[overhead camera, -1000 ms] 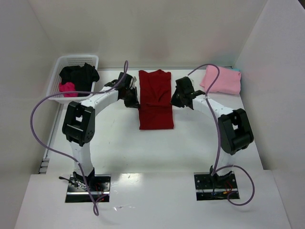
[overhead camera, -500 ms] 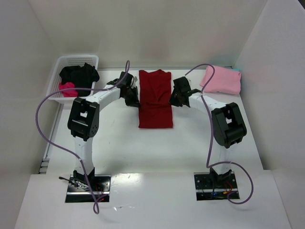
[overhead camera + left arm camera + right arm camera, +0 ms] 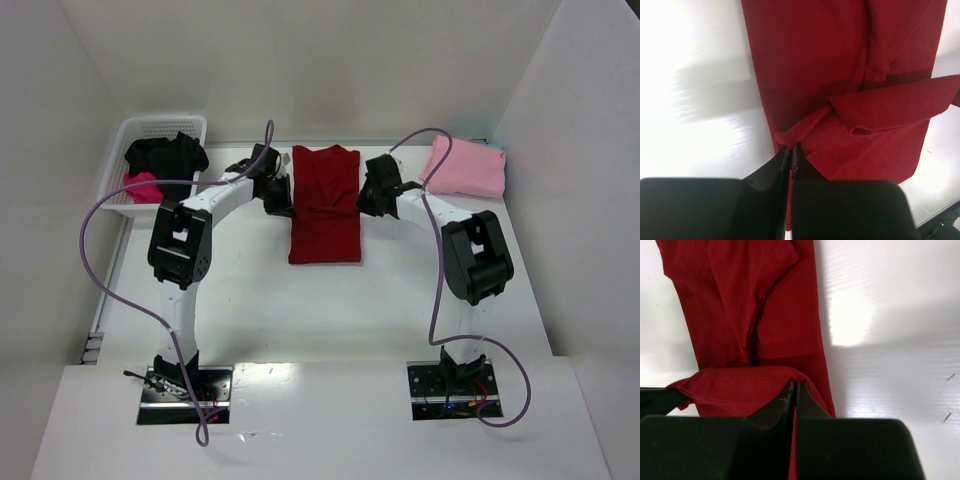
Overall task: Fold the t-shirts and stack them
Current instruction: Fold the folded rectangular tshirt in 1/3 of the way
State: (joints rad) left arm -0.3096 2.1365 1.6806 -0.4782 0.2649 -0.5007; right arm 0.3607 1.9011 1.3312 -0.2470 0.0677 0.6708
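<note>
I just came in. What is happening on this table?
The two arms are folding the dark red t-shirt on the table. The left gripper and the right gripper each pinch one side edge, raising a fold across it. A folded pink t-shirt lies at the far right; a black t-shirt and a magenta t-shirt sit in the white basket.

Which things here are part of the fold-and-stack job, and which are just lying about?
Job:
- dark red t-shirt, pinched by left gripper and right gripper
- folded pink t-shirt
- black t-shirt and magenta t-shirt, unfolded

Lying about:
- white basket holding those two
- purple cables
</note>
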